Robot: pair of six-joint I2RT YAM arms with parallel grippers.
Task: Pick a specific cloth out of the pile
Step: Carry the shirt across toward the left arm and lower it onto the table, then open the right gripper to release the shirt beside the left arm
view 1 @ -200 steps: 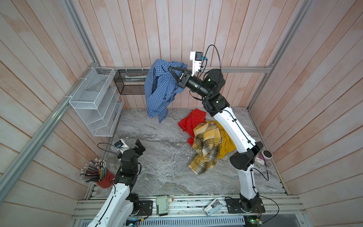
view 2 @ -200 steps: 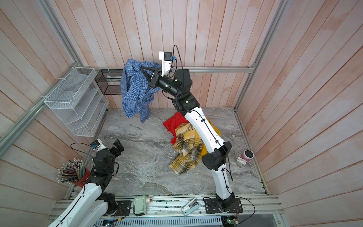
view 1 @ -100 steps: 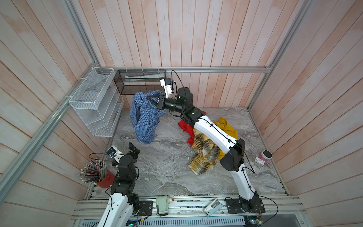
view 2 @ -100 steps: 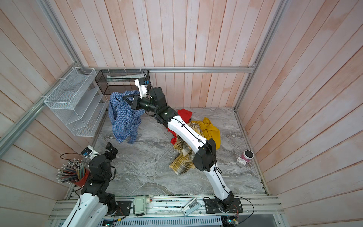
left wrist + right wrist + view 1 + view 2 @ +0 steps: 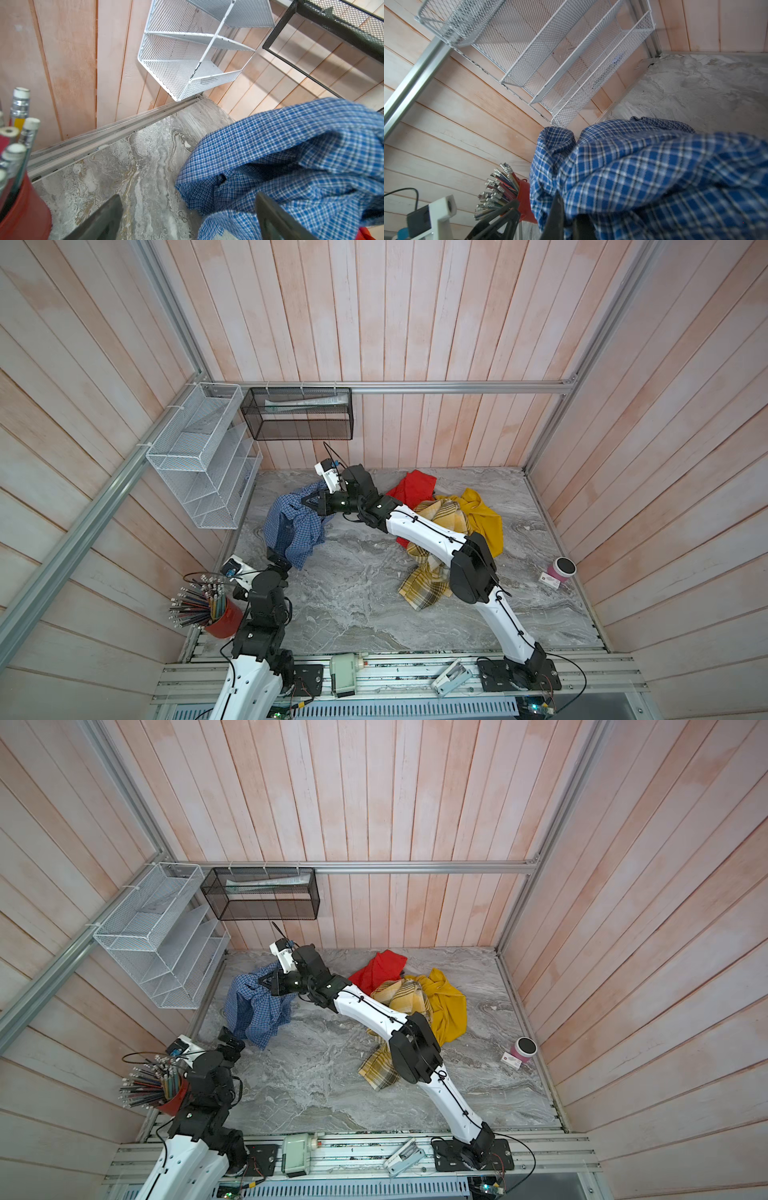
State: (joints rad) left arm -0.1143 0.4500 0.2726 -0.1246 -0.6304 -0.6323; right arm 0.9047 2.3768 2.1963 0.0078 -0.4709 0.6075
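On the grey marble-veined tabletop (image 5: 353,597), the pile (image 5: 484,518) of soft red, mustard and yellow-plaid fabrics lies slumped toward the back right. The cloth (image 5: 293,526), a thin blue-and-white gingham, droops in limp folds well apart at the back left, presumably so it ends up clear of the rest. The right gripper (image 5: 309,504) is pinched tight on its upper bunch, so the light fabric drapes down to the tabletop; the left gripper (image 5: 278,559) sits just beside the lower hem, jaws spread wide, empty.
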